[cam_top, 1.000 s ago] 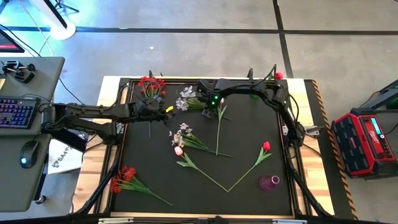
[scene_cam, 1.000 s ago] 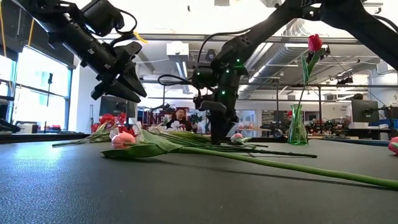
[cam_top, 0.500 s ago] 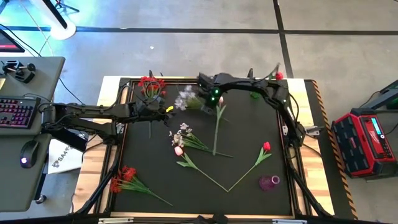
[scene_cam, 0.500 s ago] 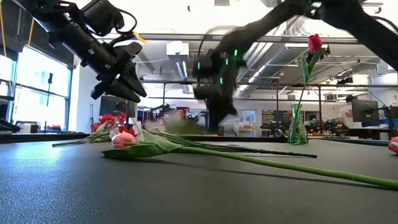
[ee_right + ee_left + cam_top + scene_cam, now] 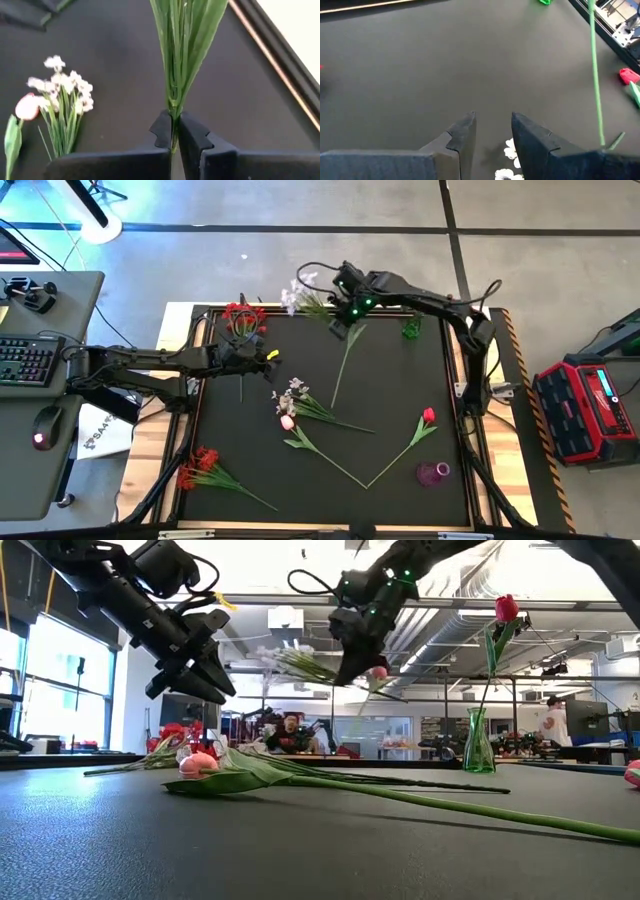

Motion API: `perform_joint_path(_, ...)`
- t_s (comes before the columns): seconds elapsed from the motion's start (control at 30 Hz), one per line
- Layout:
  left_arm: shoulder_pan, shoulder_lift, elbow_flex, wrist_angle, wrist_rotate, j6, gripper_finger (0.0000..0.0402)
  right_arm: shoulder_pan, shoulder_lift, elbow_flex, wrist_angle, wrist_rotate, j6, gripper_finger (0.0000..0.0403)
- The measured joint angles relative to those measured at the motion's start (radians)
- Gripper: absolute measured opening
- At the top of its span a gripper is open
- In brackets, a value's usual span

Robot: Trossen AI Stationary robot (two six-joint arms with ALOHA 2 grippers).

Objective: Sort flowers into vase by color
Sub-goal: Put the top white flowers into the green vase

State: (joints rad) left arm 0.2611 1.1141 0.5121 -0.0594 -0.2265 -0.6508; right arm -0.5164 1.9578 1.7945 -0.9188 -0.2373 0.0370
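Black mat point(image 5: 390, 410), purple vase point(image 5: 433, 473)

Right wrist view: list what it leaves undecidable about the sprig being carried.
- Blossoms of the white sprig: cut off by the picture's top edge.
- Stem end: hidden between the right gripper fingers.
- Vase: out of frame here; the high view shows a green vase at the mat's far edge.

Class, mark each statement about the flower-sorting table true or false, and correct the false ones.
1. The right gripper is shut on a white-lavender sprig. True.
2. The left gripper holds a red tulip. False: it hovers with fingers apart, holding nothing.
3. A bunch of red blossoms lies near the table's front left corner. True.
4. The green vase is empty. False: a red tulip stands in it.
5. The pink tulip is lifted off the mat. False: it lies on the mat.
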Motion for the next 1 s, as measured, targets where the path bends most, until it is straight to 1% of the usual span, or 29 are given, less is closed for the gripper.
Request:
perform_joint_path(0.1,0.0,0.0,0.0,0.005,-0.001,0.0,0.0113,0.024,-0.003,-0.073,0.051,0.018,-0.007,0.0001)
perform_joint_path(0.3,0.0,0.0,0.0,0.005,-0.001,-0.005,0.0113,0.045,0.0,-0.34,0.215,0.019,0.086,0.0005)
perform_joint_path(0.4,0.0,0.0,0.0,0.004,-0.001,-0.017,0.0113,0.045,0.0,-0.445,0.263,0.014,0.095,0.0032)
perform_joint_path(0.5,0.0,0.0,0.0,0.004,-0.001,-0.009,0.0113,0.045,0.0,-0.508,0.29,0.011,0.094,0.0083)
perform_joint_path(0.63,0.0,0.0,0.0,0.004,-0.001,-0.001,0.0113,0.045,0.0,-0.539,0.356,0.017,0.12,0.0165)
perform_joint_path(0.7,0.0,0.0,0.0,0.004,-0.001,-0.001,0.0113,0.048,0.0,-0.542,0.411,0.051,0.143,0.0203)
perform_joint_path(0.77,0.0,0.0,0.0,0.004,-0.001,0.0,0.0113,0.052,0.0,-0.542,0.473,0.078,0.146,0.0231)
perform_joint_path(0.83,0.0,0.0,0.0,0.003,-0.001,0.0,0.0113,0.053,0.01,-0.534,0.509,0.088,0.148,0.0244)
perform_joint_path(0.9,0.0,0.0,0.0,0.003,-0.001,0.0,0.0113,0.053,0.032,-0.526,0.503,0.091,0.163,0.0245)
perform_joint_path(1.0,0.0,0.0,0.0,0.003,-0.001,0.001,0.0113,0.052,0.054,-0.52,0.501,0.099,0.164,0.0225)
